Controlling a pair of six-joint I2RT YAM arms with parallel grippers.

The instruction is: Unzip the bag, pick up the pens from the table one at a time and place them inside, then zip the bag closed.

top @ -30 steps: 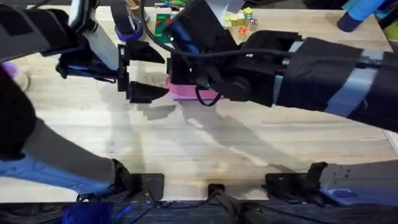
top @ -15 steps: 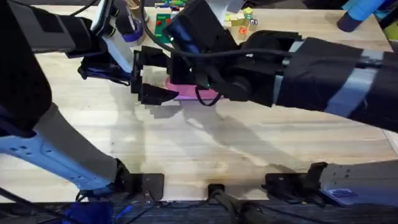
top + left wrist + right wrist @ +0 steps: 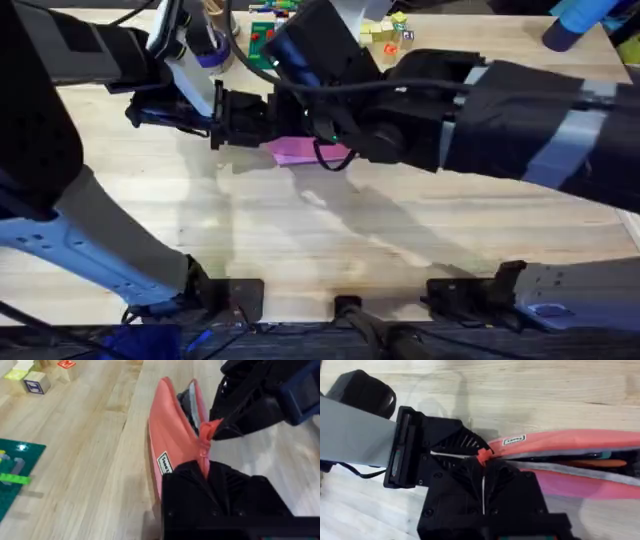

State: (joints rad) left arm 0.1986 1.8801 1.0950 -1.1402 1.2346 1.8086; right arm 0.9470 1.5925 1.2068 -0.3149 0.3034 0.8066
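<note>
While both clamp it, L gripper (image 3: pixel 207 477) & R gripper (image 3: pixel 482 467) meet at bag's left end.

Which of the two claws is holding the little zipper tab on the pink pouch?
The right gripper: it pinches the zipper tab, while the left gripper only clamps the end of the bag.

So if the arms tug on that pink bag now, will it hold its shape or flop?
Probably flop: the bag is soft fabric, and its open sides already bow and sag apart in the left wrist view. It looks light, so it may slide on the smooth table unless the left gripper pins its end while the right gripper pulls.
</note>
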